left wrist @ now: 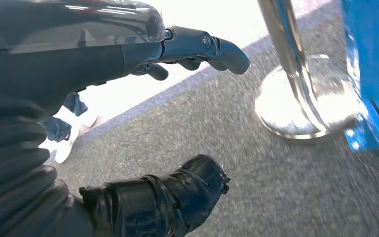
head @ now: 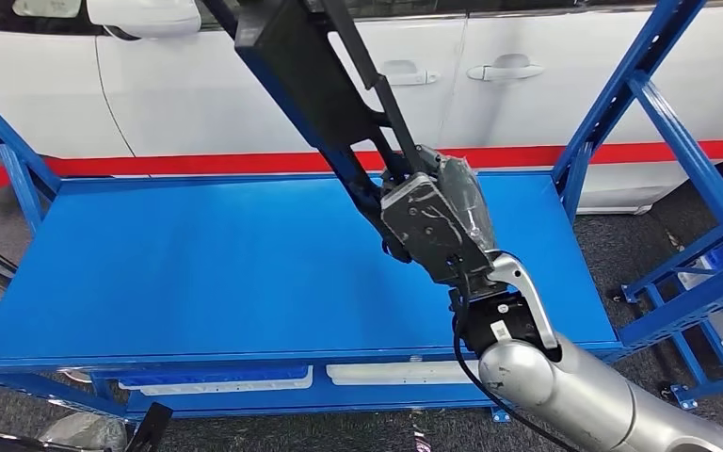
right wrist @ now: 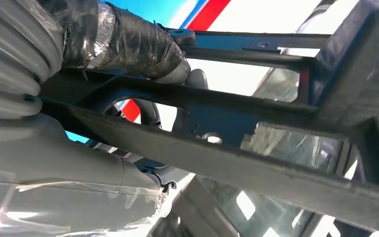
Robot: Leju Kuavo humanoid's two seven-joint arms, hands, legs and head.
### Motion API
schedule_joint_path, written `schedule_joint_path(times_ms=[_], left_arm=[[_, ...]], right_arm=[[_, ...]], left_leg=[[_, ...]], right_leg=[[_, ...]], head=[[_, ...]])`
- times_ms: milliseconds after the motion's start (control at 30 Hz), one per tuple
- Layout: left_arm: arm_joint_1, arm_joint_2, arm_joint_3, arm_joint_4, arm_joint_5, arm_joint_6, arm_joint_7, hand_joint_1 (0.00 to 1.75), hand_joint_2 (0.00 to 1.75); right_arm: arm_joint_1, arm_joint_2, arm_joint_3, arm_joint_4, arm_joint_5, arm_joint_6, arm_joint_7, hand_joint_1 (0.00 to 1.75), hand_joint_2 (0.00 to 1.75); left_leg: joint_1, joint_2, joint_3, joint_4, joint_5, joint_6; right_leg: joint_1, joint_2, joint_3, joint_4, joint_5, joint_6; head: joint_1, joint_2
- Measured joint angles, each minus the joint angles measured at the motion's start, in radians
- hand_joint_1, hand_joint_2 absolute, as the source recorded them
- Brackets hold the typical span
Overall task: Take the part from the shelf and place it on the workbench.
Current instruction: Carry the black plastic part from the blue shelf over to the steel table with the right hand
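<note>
You have the white car (head: 245, 85) across the back, behind the blue shelf (head: 198, 254); the shelf's flat blue deck spreads under the load; your right hand (head: 438, 221) is wrapped around the long black part (head: 315, 85), which is lifted above the deck and slants up and away toward the car; your left hand (left wrist: 128, 123) hangs over grey carpet (left wrist: 276, 187), fingers spread apart around nothing, near a chrome post base (left wrist: 301, 108).
</note>
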State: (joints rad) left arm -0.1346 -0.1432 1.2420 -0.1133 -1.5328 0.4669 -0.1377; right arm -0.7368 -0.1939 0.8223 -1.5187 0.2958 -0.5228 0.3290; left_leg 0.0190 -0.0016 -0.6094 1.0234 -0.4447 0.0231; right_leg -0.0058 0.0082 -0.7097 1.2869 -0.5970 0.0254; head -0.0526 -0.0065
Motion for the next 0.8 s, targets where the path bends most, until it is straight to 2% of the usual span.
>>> schedule_joint_path(times_ms=[33, 67, 133, 200, 233, 333, 367, 433, 500, 533, 567, 600, 667, 700, 733, 800], left_arm=[[0.000, 0.000, 0.005, 0.000, 0.000, 0.006, 0.001, 0.00, 1.75], [0.000, 0.000, 0.009, 0.000, 0.000, 0.009, 0.002, 0.00, 1.75], [0.000, -0.001, 0.016, 0.000, 0.000, 0.012, 0.003, 0.00, 1.75], [-0.001, -0.003, 0.020, 0.000, 0.000, 0.015, 0.005, 0.00, 1.75], [-0.002, -0.003, 0.023, 0.000, 0.000, 0.017, 0.008, 0.00, 1.75], [-0.001, -0.005, 0.031, 0.001, 0.000, 0.023, 0.024, 0.00, 1.75], [-0.001, -0.006, 0.033, 0.001, 0.000, 0.024, 0.027, 0.00, 1.75], [-0.002, -0.007, 0.035, 0.002, 0.000, 0.024, 0.030, 0.00, 1.75], [-0.003, -0.006, 0.036, 0.002, 0.000, 0.024, 0.031, 0.00, 1.75], [-0.003, -0.007, 0.036, 0.002, 0.000, 0.024, 0.032, 0.00, 1.75], [-0.002, -0.007, 0.037, 0.002, 0.000, 0.024, 0.032, 0.00, 1.75], [-0.003, -0.007, 0.037, 0.002, 0.000, 0.024, 0.032, 0.00, 1.75], [-0.007, -0.007, 0.038, 0.002, 0.000, 0.025, 0.032, 0.00, 1.75], [-0.010, -0.007, 0.039, 0.002, 0.000, 0.025, 0.032, 0.00, 1.75], [-0.012, -0.007, 0.040, 0.002, 0.000, 0.025, 0.032, 0.00, 1.75], [-0.013, -0.007, 0.042, 0.002, 0.000, 0.025, 0.034, 0.00, 1.75]], right_arm=[[0.008, -0.006, -0.005, -0.015, -0.022, -0.009, -0.007, 1.75, 1.75], [0.014, -0.011, -0.011, -0.028, -0.041, -0.016, -0.013, 1.75, 1.75], [0.019, -0.020, -0.024, -0.053, -0.061, -0.025, -0.018, 1.75, 1.75], [0.021, -0.025, -0.039, -0.075, -0.077, -0.035, -0.024, 1.75, 1.75], [0.024, -0.028, -0.046, -0.087, -0.091, -0.047, -0.032, 1.75, 1.75], [0.038, -0.033, -0.069, -0.122, -0.143, -0.089, -0.062, 1.75, 1.75], [0.040, -0.034, -0.075, -0.133, -0.152, -0.097, -0.067, 1.75, 1.75], [0.042, -0.036, -0.085, -0.152, -0.161, -0.103, -0.072, 1.75, 1.75], [0.046, -0.038, -0.091, -0.166, -0.164, -0.106, -0.072, 1.75, 1.75], [0.049, -0.038, -0.093, -0.171, -0.166, -0.106, -0.072, 1.75, 1.75], [0.053, -0.039, -0.095, -0.175, -0.167, -0.107, -0.071, 1.75, 1.75], [0.056, -0.040, -0.096, -0.178, -0.168, -0.107, -0.071, 1.75, 1.75], [0.059, -0.043, -0.099, -0.188, -0.169, -0.108, -0.071, 1.75, 1.75], [0.058, -0.045, -0.102, -0.193, -0.169, -0.108, -0.071, 1.75, 1.75], [0.058, -0.047, -0.104, -0.198, -0.169, -0.108, -0.072, 1.75, 1.75], [0.058, -0.049, -0.107, -0.204, -0.169, -0.109, -0.072, 1.75, 1.75]], left_leg=[[0.000, 0.000, 0.000, 0.001, 0.000, 0.000], [0.000, -0.001, -0.001, 0.003, 0.000, 0.000], [0.000, -0.002, -0.001, 0.005, -0.001, -0.001], [-0.004, -0.003, -0.006, 0.010, 0.000, -0.006], [-0.005, -0.003, -0.009, 0.011, 0.002, -0.011], [-0.005, -0.004, -0.016, 0.013, 0.002, -0.029], [-0.004, -0.003, -0.024, 0.029, -0.016, -0.035], [-0.002, -0.002, -0.057, 0.121, -0.089, -0.043], [-0.001, -0.002, -0.093, 0.243, -0.159, -0.048], [-0.001, -0.002, -0.096, 0.275, -0.171, -0.049], [-0.002, -0.002, -0.083, 0.271, -0.167, -0.048], [-0.002, -0.002, -0.050, 0.229, -0.149, -0.046], [-0.005, -0.002, 0.044, 0.087, -0.107, -0.037], [-0.008, -0.002, 0.076, 0.031, -0.093, -0.031], [-0.011, -0.003, 0.092, -0.001, -0.087, -0.026], [-0.016, -0.004, 0.088, -0.007, -0.079, -0.017]], right_leg=[[-0.001, 0.000, -0.011, 0.024, 0.000, 0.001], [-0.002, 0.000, -0.003, 0.007, 0.019, 0.001], [-0.003, 0.000, 0.056, -0.116, 0.084, -0.003], [0.000, 0.000, 0.108, -0.224, 0.124, -0.010], [0.002, 0.001, 0.116, -0.245, 0.129, -0.015], [0.002, 0.000, 0.110, -0.252, 0.142, -0.032], [0.000, -0.001, 0.107, -0.255, 0.148, -0.040], [-0.003, -0.004, 0.098, -0.259, 0.160, -0.052], [-0.002, -0.005, 0.084, -0.257, 0.170, -0.055], [-0.001, -0.005, 0.076, -0.255, 0.175, -0.055], [-0.001, -0.005, 0.067, -0.254, 0.181, -0.055], [0.000, -0.005, 0.059, -0.252, 0.186, -0.053], [0.002, -0.004, 0.047, -0.249, 0.197, -0.048], [0.004, -0.004, 0.042, -0.248, 0.203, -0.044], [0.004, -0.005, 0.039, -0.248, 0.209, -0.038], [0.003, -0.007, 0.037, -0.252, 0.221, -0.027]], head=[[0.000, 0.000], [0.000, 0.000], [0.000, 0.000], [-0.001, 0.000], [-0.001, 0.000], [-0.001, 0.000], [-0.002, 0.000], [-0.005, 0.000], [-0.007, 0.000], [-0.007, 0.000], [-0.007, 0.000], [-0.007, 0.000], [-0.007, 0.000], [-0.006, 0.000], [-0.006, 0.000], [-0.005, 0.000]])
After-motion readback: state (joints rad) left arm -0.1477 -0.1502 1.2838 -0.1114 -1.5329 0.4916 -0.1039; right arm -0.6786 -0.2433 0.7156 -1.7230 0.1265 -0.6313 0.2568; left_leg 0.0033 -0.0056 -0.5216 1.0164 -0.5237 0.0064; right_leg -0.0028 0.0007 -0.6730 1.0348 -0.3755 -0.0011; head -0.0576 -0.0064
